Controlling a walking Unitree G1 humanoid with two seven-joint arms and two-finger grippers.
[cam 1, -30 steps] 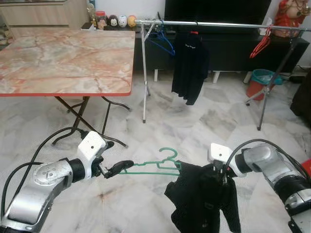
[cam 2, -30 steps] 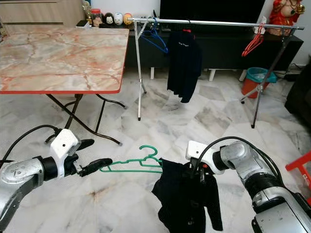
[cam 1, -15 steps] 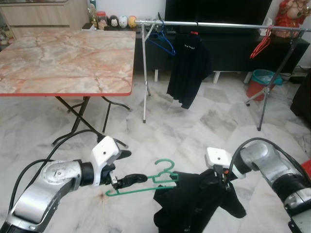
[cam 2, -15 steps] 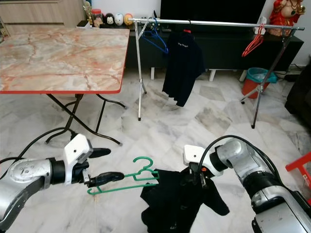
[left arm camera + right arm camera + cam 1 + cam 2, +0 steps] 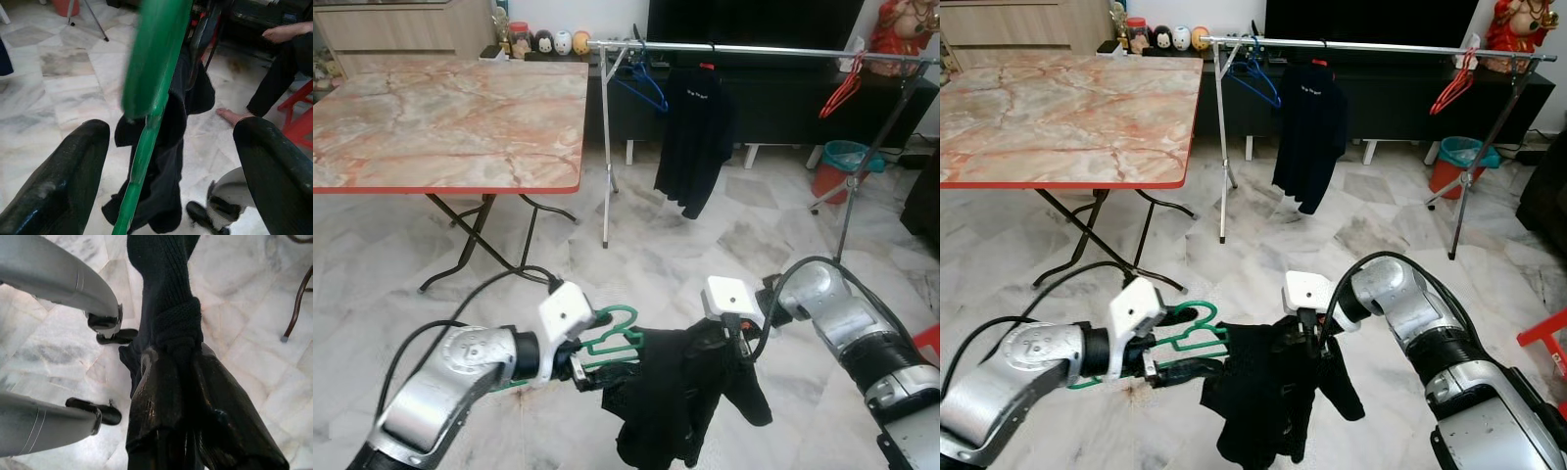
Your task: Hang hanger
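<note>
A green hanger [image 5: 613, 339] hangs low over the marble floor, its right end inside a black garment [image 5: 675, 401]. My left gripper [image 5: 591, 346] is at the hanger's left half. In the left wrist view its fingers [image 5: 63, 166] stand wide apart, open, with the hanger's bar [image 5: 146, 132] running between them. My right gripper [image 5: 740, 341] is shut on the garment's upper edge, and the right wrist view shows bunched black fabric [image 5: 166, 284] clamped between the pads. The clothes rail [image 5: 754, 49] stands at the far side.
On the rail hang a black shirt [image 5: 695, 137], a blue hanger [image 5: 642, 84] and a red hanger [image 5: 847, 84]. A marble folding table [image 5: 440, 108] stands at the left. A red bin with a teal liner [image 5: 847, 157] is far right. A person's foot [image 5: 232, 115] and a red stool [image 5: 298, 117] are nearby.
My left gripper has moved right along the hanger, which has shifted left with the garment. My right gripper has shifted left, still gripping the cloth. The shirt on the rail swayed.
</note>
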